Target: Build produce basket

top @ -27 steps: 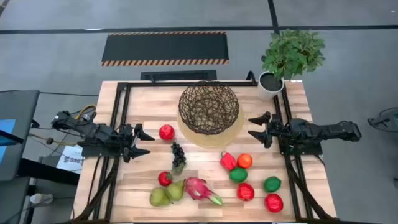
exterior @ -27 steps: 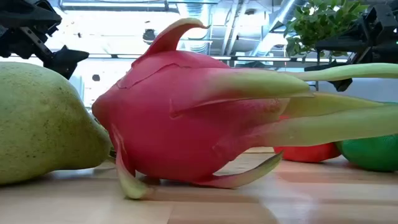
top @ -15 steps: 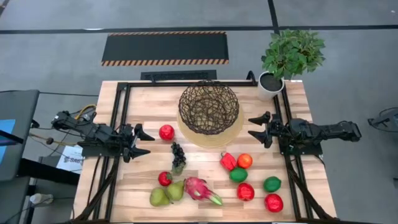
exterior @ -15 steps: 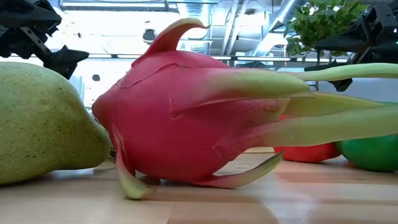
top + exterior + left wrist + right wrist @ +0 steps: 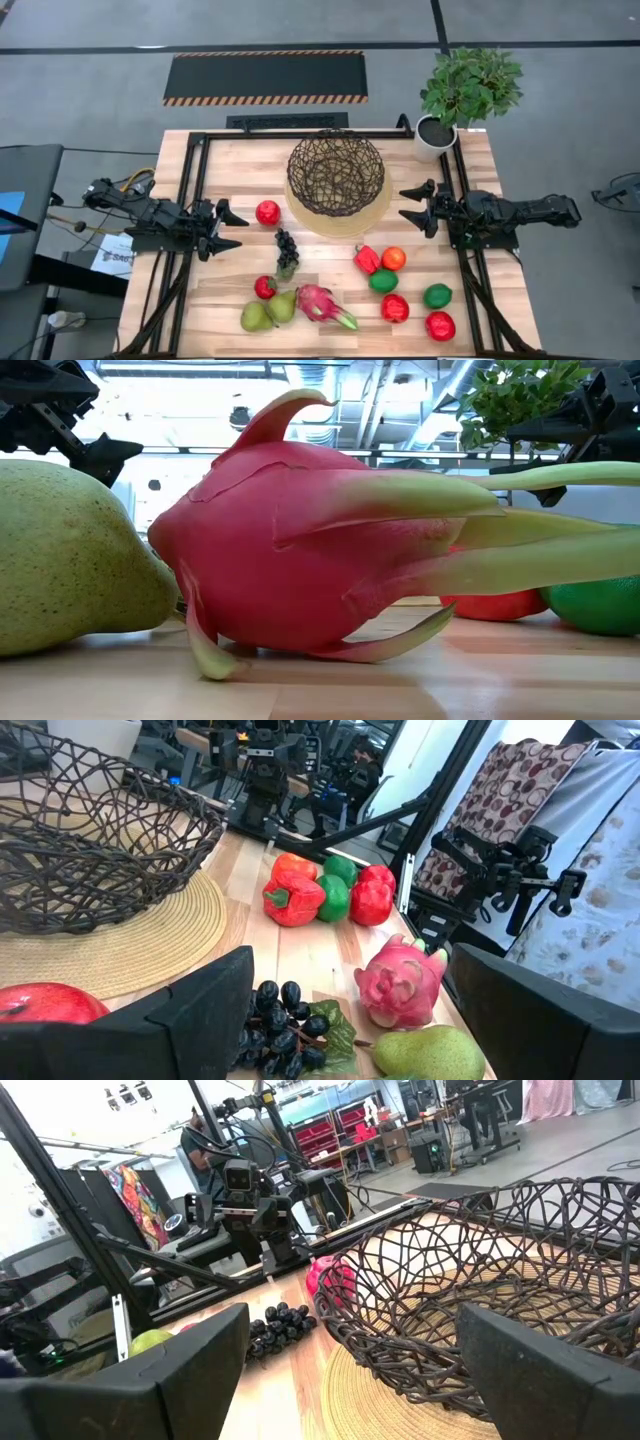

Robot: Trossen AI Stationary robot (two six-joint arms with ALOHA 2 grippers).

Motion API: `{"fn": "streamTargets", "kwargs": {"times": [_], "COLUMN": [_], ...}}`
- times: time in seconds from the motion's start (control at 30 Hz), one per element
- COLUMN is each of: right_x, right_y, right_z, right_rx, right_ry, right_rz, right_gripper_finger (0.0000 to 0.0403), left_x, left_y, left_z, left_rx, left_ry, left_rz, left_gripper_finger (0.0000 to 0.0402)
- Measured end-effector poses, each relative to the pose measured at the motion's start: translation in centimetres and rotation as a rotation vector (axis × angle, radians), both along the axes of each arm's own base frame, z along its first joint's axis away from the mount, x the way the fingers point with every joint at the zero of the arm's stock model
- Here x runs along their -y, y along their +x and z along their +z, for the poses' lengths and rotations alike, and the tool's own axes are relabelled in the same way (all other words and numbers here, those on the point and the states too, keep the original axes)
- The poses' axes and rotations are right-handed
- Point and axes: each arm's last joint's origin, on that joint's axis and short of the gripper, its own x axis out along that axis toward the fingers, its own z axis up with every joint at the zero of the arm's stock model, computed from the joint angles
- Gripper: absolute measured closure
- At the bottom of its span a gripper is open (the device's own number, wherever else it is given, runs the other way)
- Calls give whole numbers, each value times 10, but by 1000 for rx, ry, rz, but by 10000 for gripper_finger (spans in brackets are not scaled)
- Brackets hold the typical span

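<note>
On the left side, our left gripper (image 5: 228, 228) hangs above the table w/ fingers spread open and nothing between them, just beside the red apple (image 5: 267, 212). Next come the grapes (image 5: 287, 250), then near the front edge the pears (image 5: 267, 311) and the dragon fruit (image 5: 322, 303).

In the middle, towards the back, stands the basket (image 5: 336, 172) on its tan base. We see no fruit inside it, so we judge the task is at the very start, approx. the first pick.

To the right lie the pepper (image 5: 367, 259) and the orange (image 5: 394, 258). Our right gripper (image 5: 418, 207) is open and empty too, beside the basket.

Next move, we think: lower one gripper around the nearest fruit, e.g. the apple, close, and carry it over the rim.
</note>
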Motion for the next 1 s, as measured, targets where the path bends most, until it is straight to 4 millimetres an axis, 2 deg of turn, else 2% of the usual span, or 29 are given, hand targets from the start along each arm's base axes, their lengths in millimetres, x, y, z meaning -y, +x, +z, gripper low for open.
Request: {"fn": "streamTargets", "kwargs": {"times": [0.63,0.77,1.0], "right_x": [0,0,0], "right_y": [0,0,0], "right_z": [0,0,0], "right_rx": [0,0,0], "right_ry": [0,0,0], "right_rz": [-1,0,0], "right_gripper_finger": [29,29,29], "left_x": [0,-2,-5], "left_y": [0,0,0], "left_z": [0,1,1], "left_rx": [0,14,4], "left_ry": [0,35,-131], "left_rz": [0,82,170], "left_gripper_finger": [77,77,77]}}
